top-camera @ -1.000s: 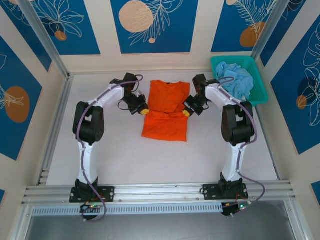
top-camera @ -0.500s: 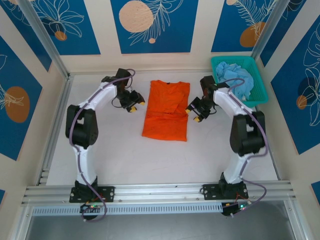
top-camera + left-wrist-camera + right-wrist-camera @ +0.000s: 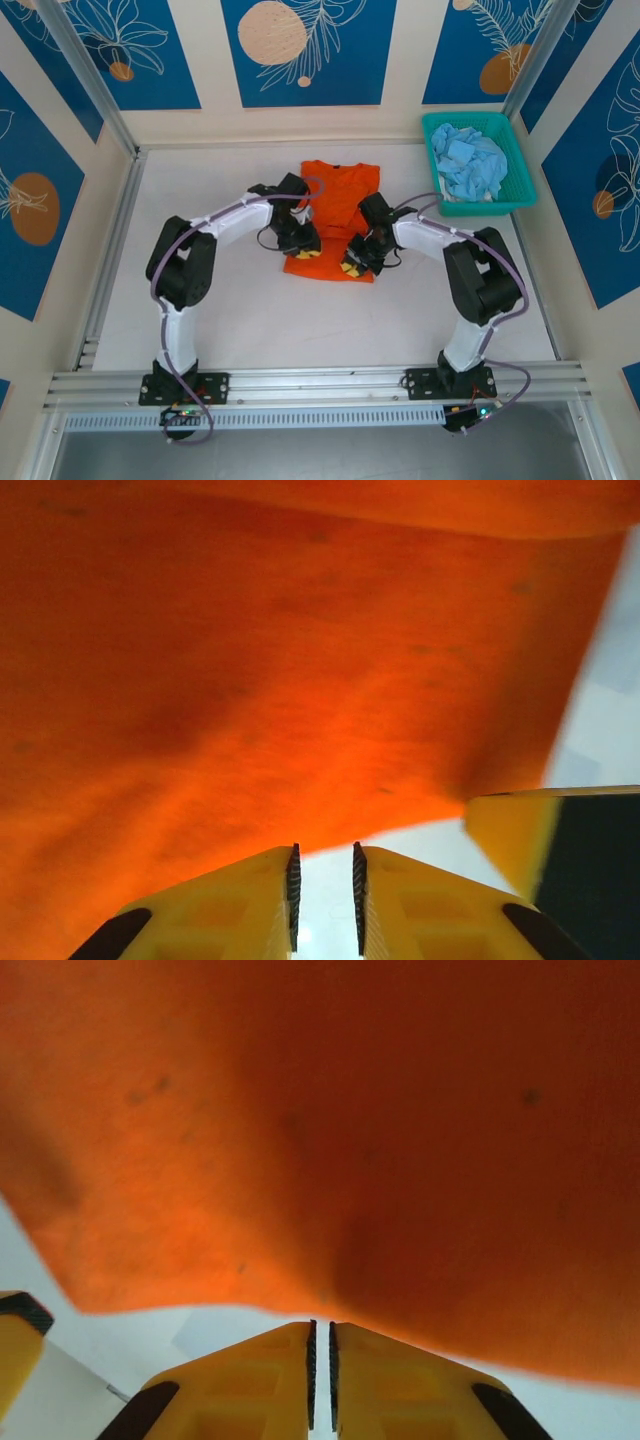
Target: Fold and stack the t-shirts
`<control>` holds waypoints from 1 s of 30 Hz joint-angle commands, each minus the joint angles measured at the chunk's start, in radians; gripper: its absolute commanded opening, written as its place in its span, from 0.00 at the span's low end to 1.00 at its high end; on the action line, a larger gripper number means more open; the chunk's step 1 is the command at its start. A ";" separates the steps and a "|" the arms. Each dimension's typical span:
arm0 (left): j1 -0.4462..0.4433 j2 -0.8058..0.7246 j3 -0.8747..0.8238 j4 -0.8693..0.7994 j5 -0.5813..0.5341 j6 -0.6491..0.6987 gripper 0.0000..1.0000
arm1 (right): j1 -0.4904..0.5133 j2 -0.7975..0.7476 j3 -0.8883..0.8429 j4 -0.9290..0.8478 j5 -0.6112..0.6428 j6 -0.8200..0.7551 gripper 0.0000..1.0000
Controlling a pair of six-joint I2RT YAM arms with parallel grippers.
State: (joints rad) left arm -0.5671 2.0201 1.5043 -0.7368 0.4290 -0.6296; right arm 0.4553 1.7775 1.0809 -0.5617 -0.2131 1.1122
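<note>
The orange t-shirt point(image 3: 340, 190) lies flat in the middle of the table point(image 3: 250, 320), with its collar toward the far side. I have both arms at its near hem. The left gripper point(image 3: 308, 252) sits on the near-left corner and the right gripper point(image 3: 352, 266) on the near-right corner. From the left wrist, the yellow fingers point(image 3: 250, 905) stand a narrow slit apart, with the orange edge just past their tips. From the right wrist, the fingers point(image 3: 260, 1380) are almost together under the cloth edge. I cannot tell whether either one has the hem pinched. The pale blue t-shirts point(image 3: 470, 165) are heaped in the teal basket point(image 3: 470, 119) at the far right, well apart from both arms.
</note>
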 commanded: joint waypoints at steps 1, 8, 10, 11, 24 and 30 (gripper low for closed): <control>0.018 0.036 -0.082 0.059 -0.040 0.068 0.22 | 0.010 0.033 -0.030 0.045 0.008 0.023 0.15; 0.013 -0.044 -0.328 0.166 -0.023 0.025 0.22 | 0.059 -0.004 -0.153 0.069 0.055 0.042 0.13; 0.001 -0.092 -0.410 0.189 -0.018 0.006 0.22 | 0.080 -0.034 -0.203 0.088 0.067 0.050 0.13; -0.010 -0.121 -0.456 0.197 -0.016 -0.003 0.22 | 0.096 -0.050 -0.233 0.091 0.074 0.053 0.13; -0.129 -0.504 -0.844 0.149 -0.103 -0.114 0.29 | 0.321 -0.292 -0.479 0.039 0.205 0.137 0.16; -0.122 -0.632 -0.882 0.087 -0.166 -0.122 0.35 | 0.321 -0.396 -0.527 -0.007 0.220 0.152 0.25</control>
State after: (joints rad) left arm -0.6964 1.4155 0.6571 -0.5163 0.3729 -0.7349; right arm 0.7780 1.3960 0.6083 -0.3901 -0.0959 1.2346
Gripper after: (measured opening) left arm 0.345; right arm 0.237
